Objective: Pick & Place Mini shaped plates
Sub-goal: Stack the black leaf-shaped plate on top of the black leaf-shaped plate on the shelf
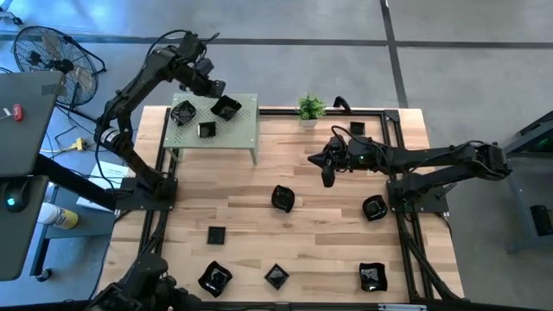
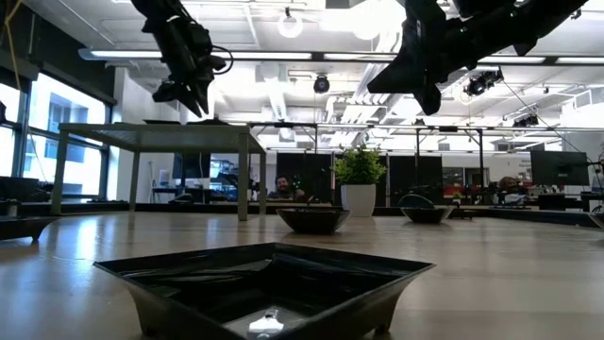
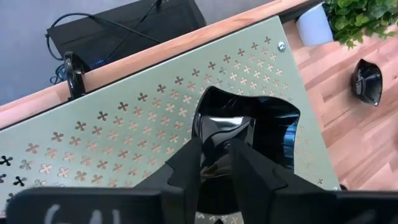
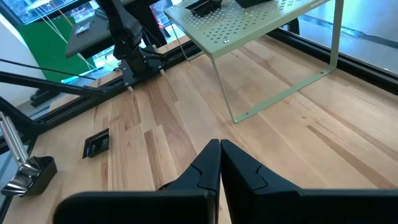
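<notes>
**Left claw parting over a plate on the raised shelf**

Left claw [image 3: 216,163] stands over the perforated green shelf [image 1: 244,130] at the far left of the table [image 1: 328,233], fingers slightly apart astride the rim of a wavy-edged plate [image 3: 261,127]; whether the plate is fully free I cannot tell. Right claw [image 4: 220,163] hangs closed and empty above mid-table.

Risk: if a finger drags on the rim as the arm lifts, the plate could slide off the shelf edge nearby.

The plate is glossy black, shallow, with flared corners. Two more sit beside it on the shelf; others lie scattered across the table.
</notes>
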